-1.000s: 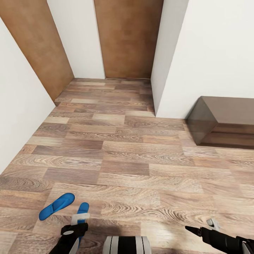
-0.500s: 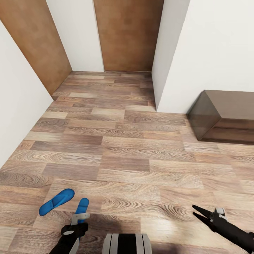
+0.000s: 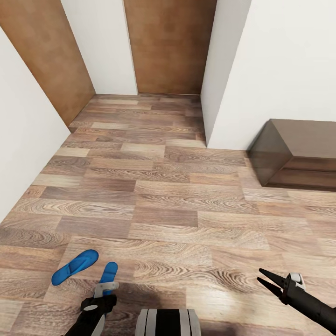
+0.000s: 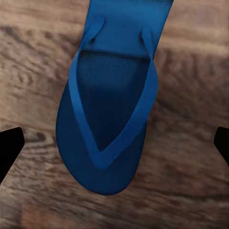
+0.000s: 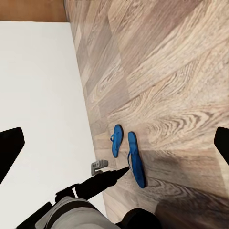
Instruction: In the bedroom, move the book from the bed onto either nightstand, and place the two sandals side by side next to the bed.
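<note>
Two bright blue sandals lie on the wood-plank floor at my lower left, one [image 3: 74, 267] angled outward and the other [image 3: 109, 272] partly under my left arm. My left gripper [image 3: 105, 290] hovers over that second sandal [image 4: 107, 114], open, its black fingertips [image 4: 9, 150] wide apart on either side of the toe end and apart from it. My right gripper [image 3: 267, 279] hangs open above bare floor at the lower right. The right wrist view looks across at both sandals [image 5: 117, 140] [image 5: 135, 160] and my left arm [image 5: 95, 186]. The book, the bed and the nightstand are out of view.
A long dark brown low cabinet [image 3: 298, 158] stands against the white wall at the right. Two plain brown doors [image 3: 170, 46] [image 3: 42, 56] close off the far end. A white wall [image 3: 23, 140] runs along the left, close to the sandals. My base [image 3: 168, 323] shows at the bottom.
The head view shifted slightly. My right gripper rose and swung outward to the right, its fingers spreading. The left gripper and both sandals kept their places.
</note>
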